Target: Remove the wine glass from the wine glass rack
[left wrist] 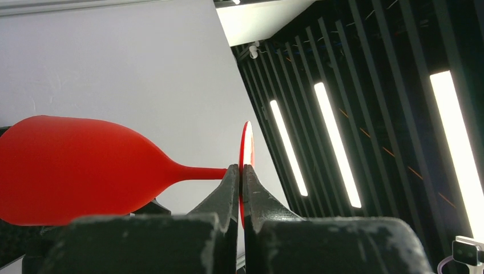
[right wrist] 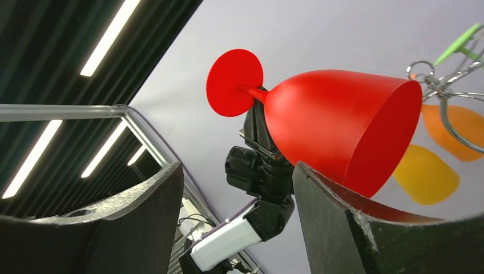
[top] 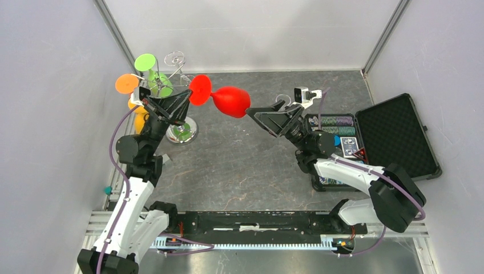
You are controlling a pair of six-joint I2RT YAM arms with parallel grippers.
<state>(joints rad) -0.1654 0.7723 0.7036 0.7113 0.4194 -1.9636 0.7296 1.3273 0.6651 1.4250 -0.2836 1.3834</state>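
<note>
The red wine glass point(top: 231, 101) lies horizontal in the air, right of the silver wire rack point(top: 184, 132) and apart from its hooks. My left gripper point(top: 191, 98) is shut on the glass's round foot point(left wrist: 246, 142), with the bowl point(left wrist: 68, 171) pointing away to the right. My right gripper point(top: 251, 114) is open, its tips just at the bowl's rim. In the right wrist view the red glass point(right wrist: 337, 120) hangs above the open gripper point(right wrist: 237, 165), and its bowl overlaps the right finger point(right wrist: 342, 228); I cannot tell if they touch.
Green point(top: 145, 61), orange point(top: 126, 83), yellow point(top: 138, 117) and clear point(top: 174, 58) glasses hang on the rack at the back left, close to the left wall. An open black case point(top: 394, 134) with poker chips point(top: 337, 121) lies on the right.
</note>
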